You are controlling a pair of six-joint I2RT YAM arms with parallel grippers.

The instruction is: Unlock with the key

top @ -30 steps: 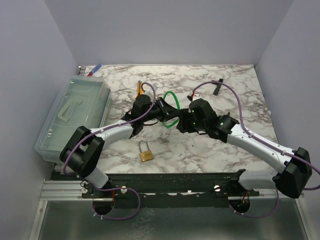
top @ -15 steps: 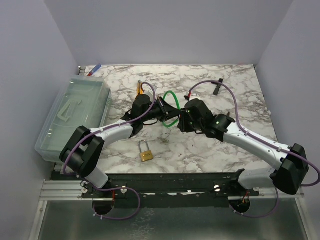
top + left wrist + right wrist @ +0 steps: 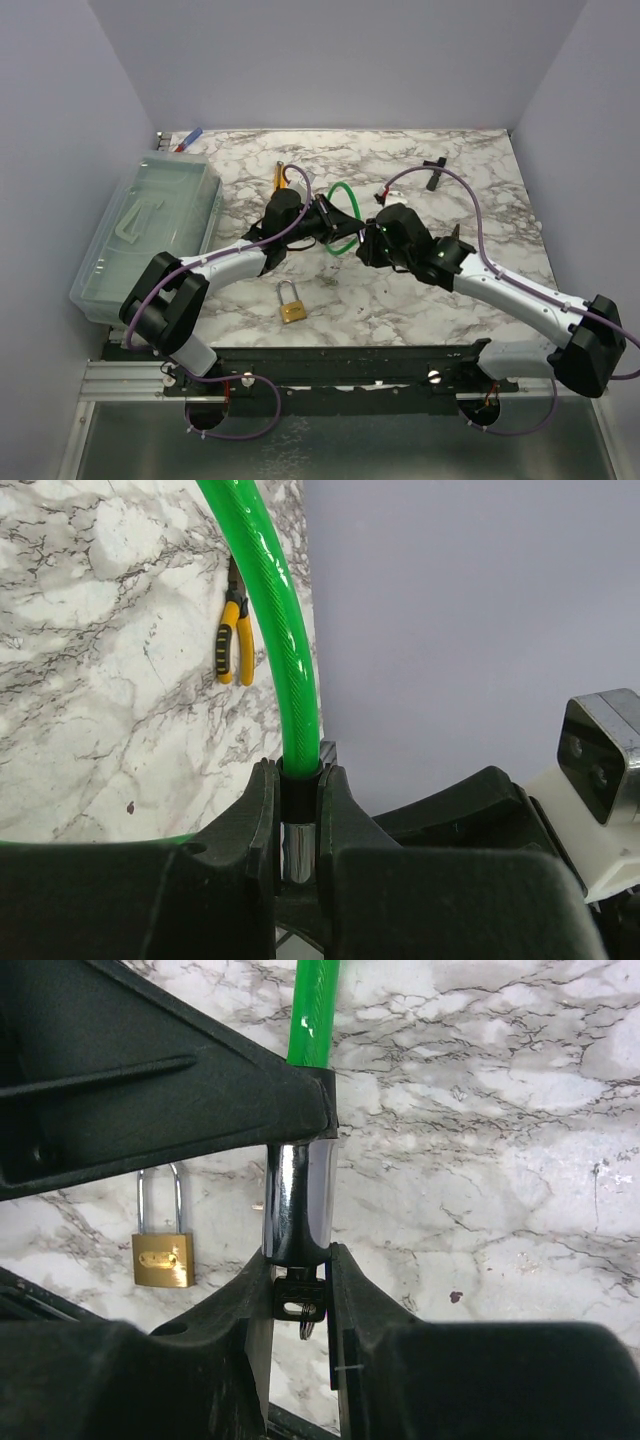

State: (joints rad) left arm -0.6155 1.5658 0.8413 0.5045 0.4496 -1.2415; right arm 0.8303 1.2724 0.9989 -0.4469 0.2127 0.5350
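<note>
Though tiny, key (image 3: 299, 1298) seemingly pinched by right fingers (image 3: 236, 1312), left fingers (image 3: 248, 825) clenched on green cable (image 3: 287, 650), open marble (image 3: 500, 1110) around.

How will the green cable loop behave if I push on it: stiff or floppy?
Probably springy rather than floppy: the green cable loop holds a smooth arc while the left gripper pinches only its end collar. Its glossy sheath looks slippery. The chrome lock barrel likely makes that end heavier.

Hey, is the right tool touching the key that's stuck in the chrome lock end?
Touching. The right wrist view shows the right tool closed on the key: a finger presses against each side of its dark head, with no gap.
</note>
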